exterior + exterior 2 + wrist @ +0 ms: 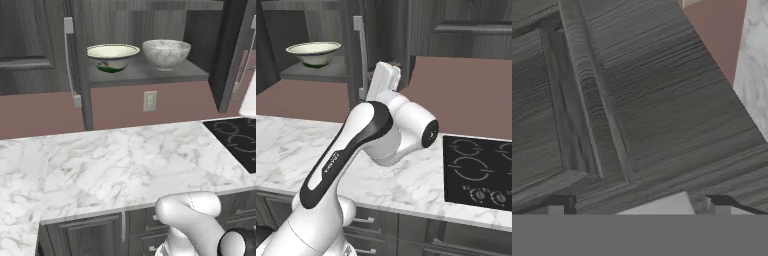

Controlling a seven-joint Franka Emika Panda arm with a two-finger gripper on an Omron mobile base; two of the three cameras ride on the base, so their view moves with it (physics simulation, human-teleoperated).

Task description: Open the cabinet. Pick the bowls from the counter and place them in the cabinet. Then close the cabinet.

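Note:
The cabinet [150, 75] stands open, both doors swung out. On its shelf sit the bowls: the cream one [112, 56] on the left and the marbled one [166, 53] on the right. The cream bowl [313, 52] also shows in the right base view. My gripper [639, 202] is open with nothing between its fingertips, close against the panelled outer face of the right door [642, 100]. In the right base view the hand [385, 79] is raised just right of that door's edge and its silver handle [358, 55]. The counter [125, 160] below carries no bowl.
A black cooktop [478, 167] is set into the counter at the right. A wall outlet [149, 101] sits under the shelf. The left door's handle [67, 60] juts out at the left. Low dark cabinets [90, 235] run under the counter's front edge.

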